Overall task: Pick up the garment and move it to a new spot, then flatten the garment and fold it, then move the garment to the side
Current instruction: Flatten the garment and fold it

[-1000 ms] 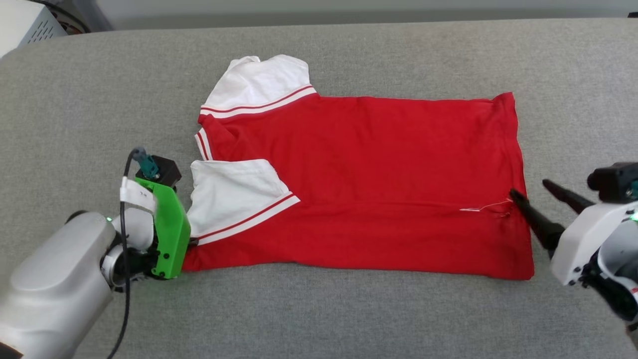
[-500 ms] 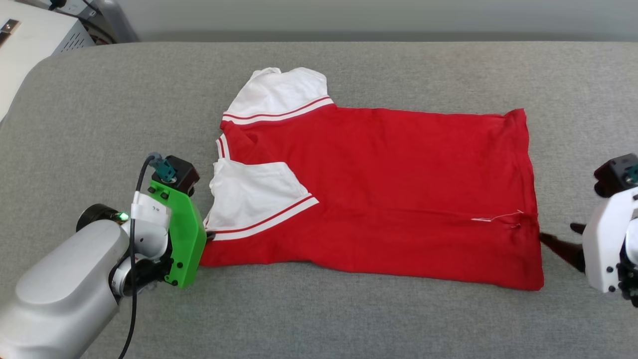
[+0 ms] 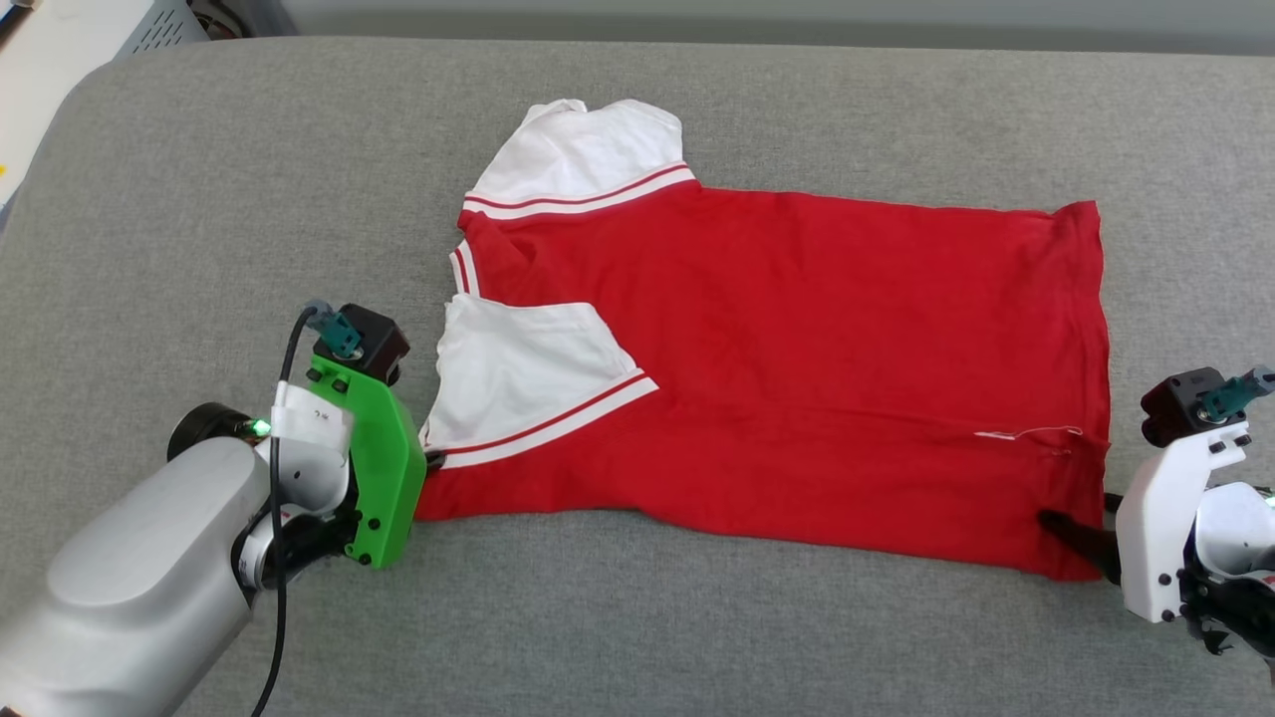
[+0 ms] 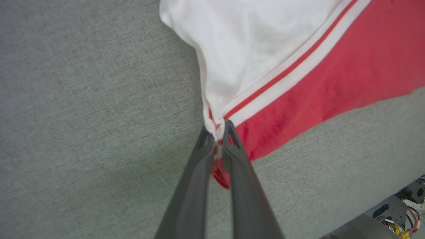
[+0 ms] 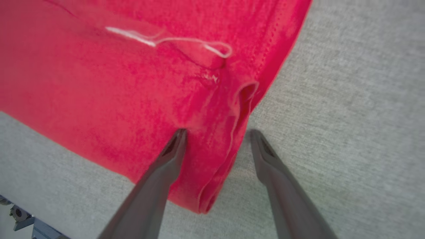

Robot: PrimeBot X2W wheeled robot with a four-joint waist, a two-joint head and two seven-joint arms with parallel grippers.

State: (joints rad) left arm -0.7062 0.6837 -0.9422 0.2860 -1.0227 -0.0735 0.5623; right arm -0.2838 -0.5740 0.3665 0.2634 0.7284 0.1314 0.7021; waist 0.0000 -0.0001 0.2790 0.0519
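The garment [image 3: 797,368], a red jersey with white, red-striped sleeves, lies folded lengthwise on the grey cushion, sleeves at the left, hem at the right. My left gripper [image 3: 430,461] sits at its near left corner. In the left wrist view that gripper [image 4: 217,131] is shut on a pinch of the garment [image 4: 315,76] where the white sleeve meets the red body. My right gripper [image 3: 1081,523] is at the near right hem corner. The right wrist view shows this gripper [image 5: 217,134] open, one finger on the red cloth [image 5: 99,83], the other on the cushion, straddling the hem edge.
The grey cushion [image 3: 637,637] spreads wide around the garment, with free room in front and at the far side. A white cabinet corner [image 3: 60,50] stands beyond the far left edge. A loose white thread [image 3: 1026,434] lies near the hem.
The head camera has shifted, so the scene sits differently. My left gripper has closed on the sleeve corner. My right gripper has dropped from above the hem to its near corner.
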